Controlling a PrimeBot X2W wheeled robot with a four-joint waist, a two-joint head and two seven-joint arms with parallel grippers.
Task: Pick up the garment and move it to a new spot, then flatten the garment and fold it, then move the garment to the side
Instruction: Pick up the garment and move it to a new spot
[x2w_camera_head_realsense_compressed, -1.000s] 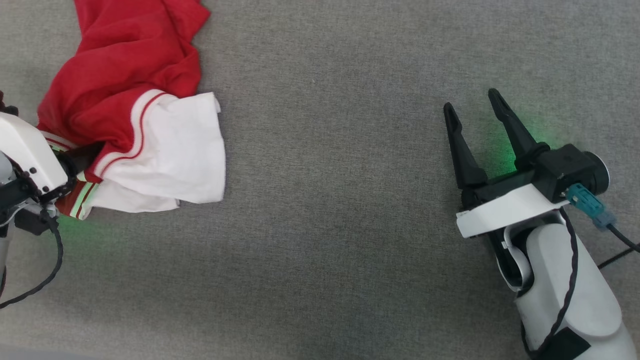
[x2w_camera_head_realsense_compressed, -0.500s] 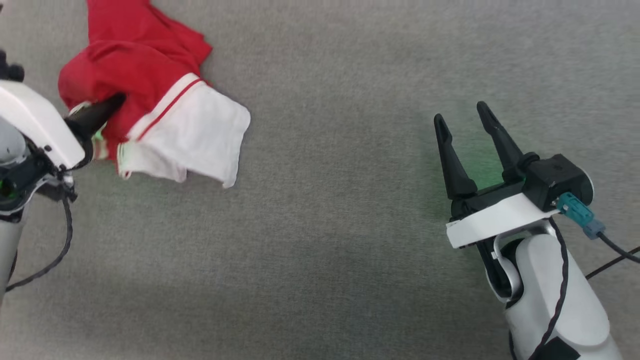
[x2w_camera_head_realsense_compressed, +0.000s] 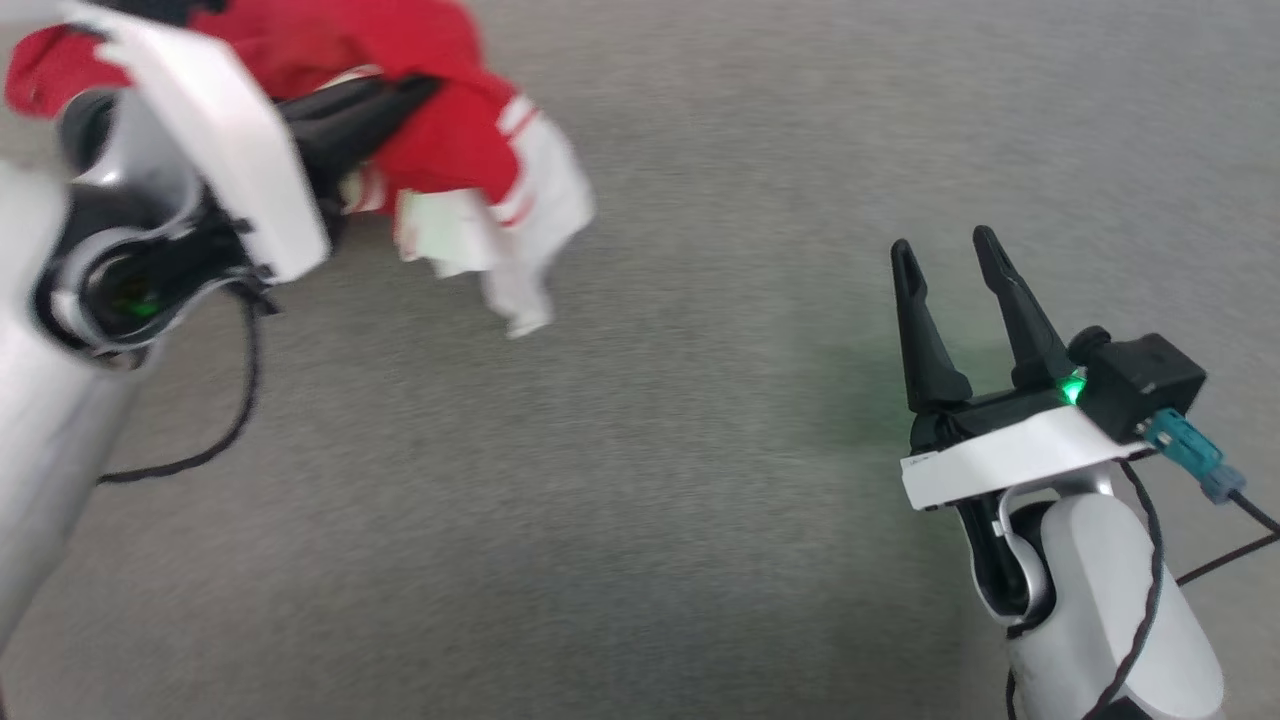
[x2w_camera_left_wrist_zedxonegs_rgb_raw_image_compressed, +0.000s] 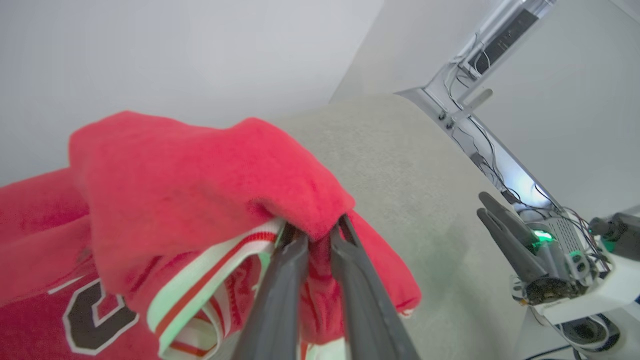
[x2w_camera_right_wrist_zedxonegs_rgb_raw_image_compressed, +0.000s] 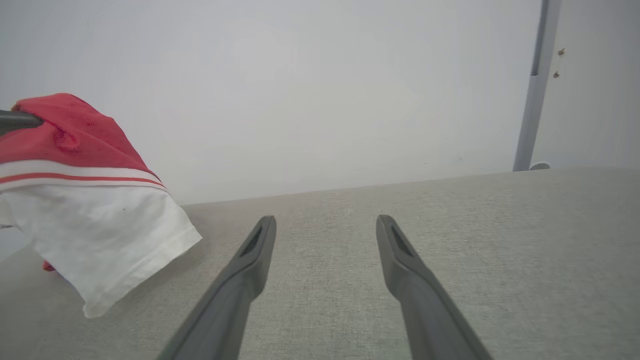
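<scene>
Here, the garment hangs from the left pincer.

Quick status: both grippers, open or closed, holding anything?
Left gripper: closed, fingers pinching a fold of the shirt.
Right gripper: open, holding nothing.

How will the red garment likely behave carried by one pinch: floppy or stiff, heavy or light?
Probably very floppy: the garment drapes in folds around the left end effector's pinch. Likely light, since that narrow pinch holds a bunch of it up. Its white sleeve hangs loose low over the grey surface, so it may swing or drag.
</scene>
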